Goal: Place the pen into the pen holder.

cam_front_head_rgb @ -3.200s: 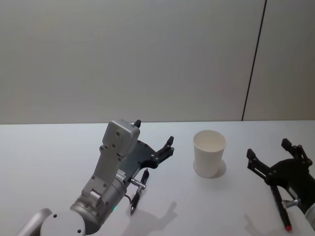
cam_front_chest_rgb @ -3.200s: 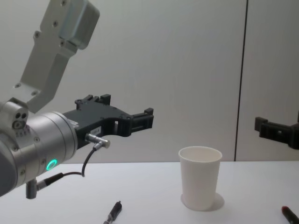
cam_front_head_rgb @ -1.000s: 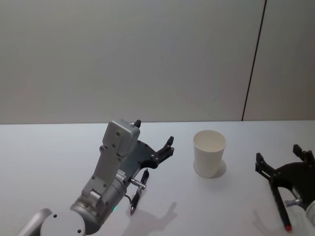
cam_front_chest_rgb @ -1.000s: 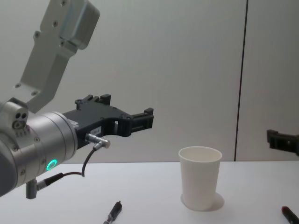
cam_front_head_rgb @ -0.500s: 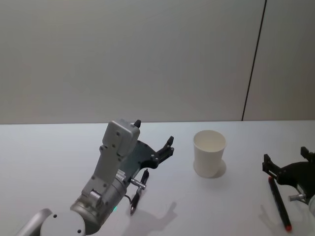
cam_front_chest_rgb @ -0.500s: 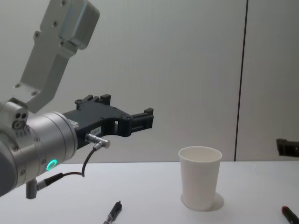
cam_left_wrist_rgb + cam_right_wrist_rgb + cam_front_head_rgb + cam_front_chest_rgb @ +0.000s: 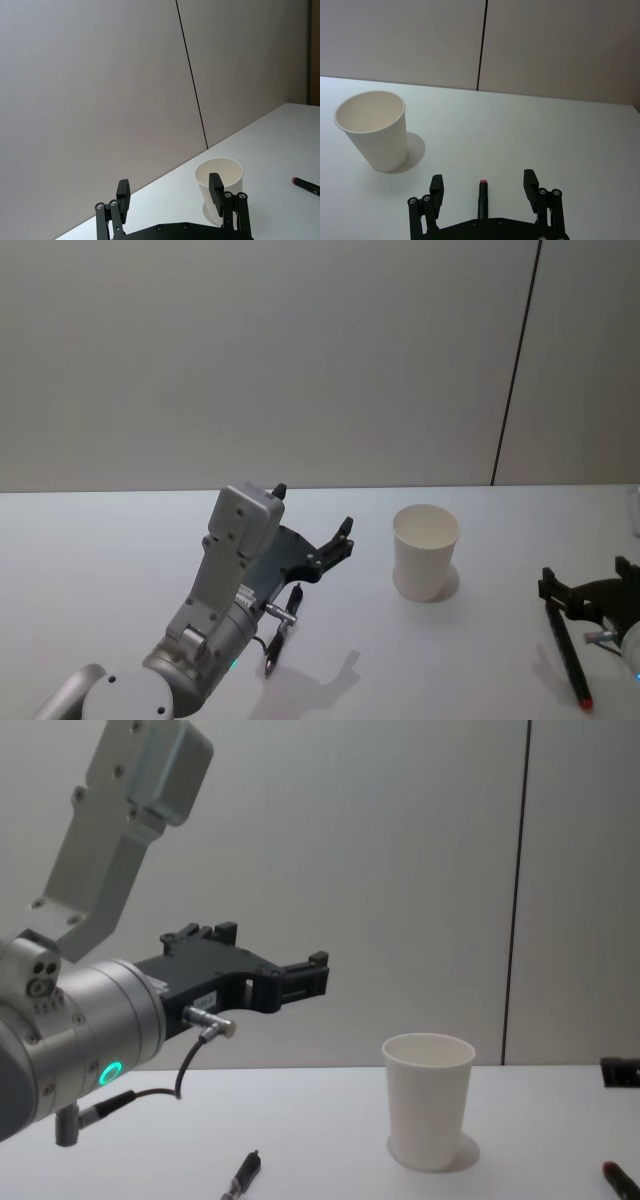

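Left gripper (image 7: 313, 508): idle above the white desk (image 7: 120, 570), jaws wide, holding nothing. A slim dark pen (image 7: 281, 632) lies on the desk just beneath it.

Plain white paper cup (image 7: 425, 552): tapered, upright, empty, mid-desk.

Right gripper (image 7: 586, 580): low over the desk's right side, jaws wide, straddling a black pen with a red tip (image 7: 482, 200). That pen lies flat, well apart from the cup.

Risks, as judged:
- Jaws closing off-centre could roll or skid the thin barrel away.
- A grip near one end would let the pen droop.
- A tilted pen striking the rolled rim could tip the light, empty cup.
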